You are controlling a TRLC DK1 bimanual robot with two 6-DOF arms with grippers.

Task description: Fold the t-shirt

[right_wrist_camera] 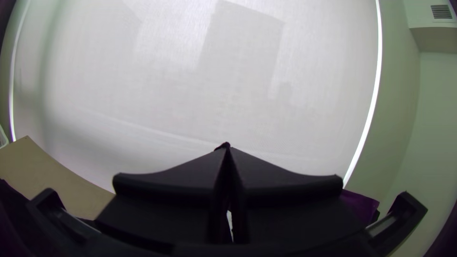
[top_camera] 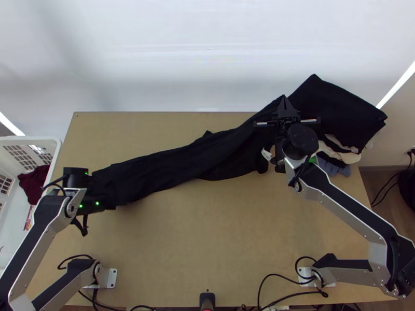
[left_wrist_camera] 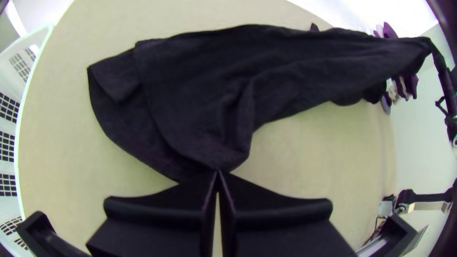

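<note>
The black t-shirt (top_camera: 171,165) lies stretched and loosely bunched in a long strip from the table's left part up to the right, where it rises to my right gripper (top_camera: 285,106). In the right wrist view, that gripper (right_wrist_camera: 227,148) is shut with a bit of dark cloth at its tips. At the shirt's left end is my left gripper (top_camera: 96,192); in the left wrist view, this gripper (left_wrist_camera: 218,172) is shut on the near edge of the shirt (left_wrist_camera: 200,90). A small flap is turned over at the shirt's far left corner there.
A pile of folded clothes, topped by a black cloth (top_camera: 337,111), lies at the table's back right, partly behind my right gripper. A white basket (top_camera: 57,142) with a dark red cloth (top_camera: 34,184) stands left of the table. Bare wood (top_camera: 218,238) stretches along the front.
</note>
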